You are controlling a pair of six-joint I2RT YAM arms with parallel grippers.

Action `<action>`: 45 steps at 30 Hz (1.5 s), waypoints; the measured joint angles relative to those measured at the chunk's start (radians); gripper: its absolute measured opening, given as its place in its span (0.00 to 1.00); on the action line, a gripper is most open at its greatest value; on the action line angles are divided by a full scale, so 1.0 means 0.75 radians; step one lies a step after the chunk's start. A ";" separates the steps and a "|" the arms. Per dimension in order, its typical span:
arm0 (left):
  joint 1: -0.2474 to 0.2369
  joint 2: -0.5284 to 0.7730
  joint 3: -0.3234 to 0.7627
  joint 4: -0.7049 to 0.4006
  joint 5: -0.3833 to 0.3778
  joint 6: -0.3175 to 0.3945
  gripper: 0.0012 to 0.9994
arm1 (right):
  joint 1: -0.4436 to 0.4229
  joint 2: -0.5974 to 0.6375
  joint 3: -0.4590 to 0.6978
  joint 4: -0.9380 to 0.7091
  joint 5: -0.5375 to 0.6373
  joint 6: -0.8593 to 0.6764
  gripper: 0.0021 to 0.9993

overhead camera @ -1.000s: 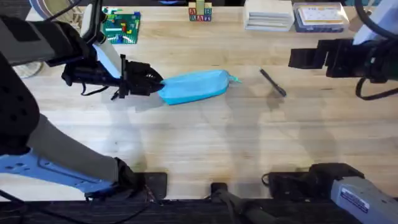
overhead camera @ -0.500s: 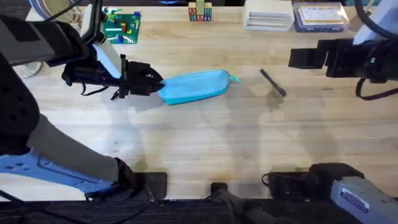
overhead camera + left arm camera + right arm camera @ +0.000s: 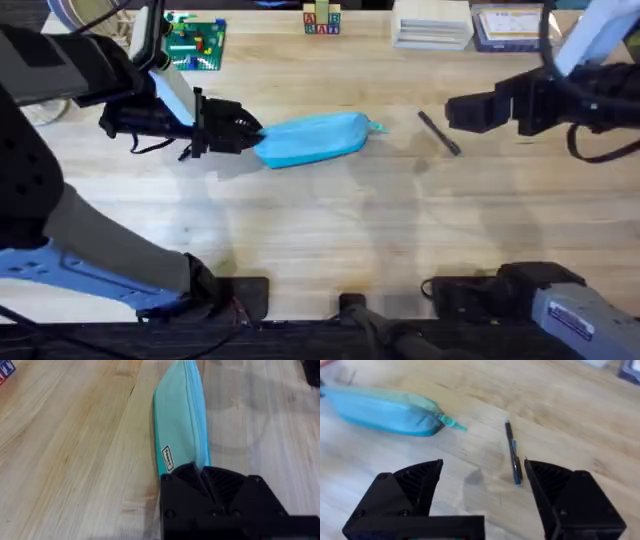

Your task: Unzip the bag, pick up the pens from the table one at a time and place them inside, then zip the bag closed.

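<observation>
Wooden planks of the table (image 3: 330, 230) run pale and bare across the near half. Farther back, the left gripper (image 3: 245, 131) is clamped shut on the left end of the bag (image 3: 312, 138), a smooth light blue fabric pouch, long and rounded, lying flat mid-table with a small teal pull tab (image 3: 376, 126) at its right end. Whether the zipper is open cannot be told. Just right of the tab, apart from it, lies a thin black pen (image 3: 438, 132), slanted. Over the past second the right gripper (image 3: 455, 112) has slid leftward from the far right and now hovers beside the pen, jaws spread wide and holding nothing. That suggests the right arm is lining up on the tab or the pen.
</observation>
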 joint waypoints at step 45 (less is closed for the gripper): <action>0.000 0.000 0.000 -0.001 0.000 0.000 0.04 | 0.010 0.716 0.005 0.293 -0.533 -1.156 0.92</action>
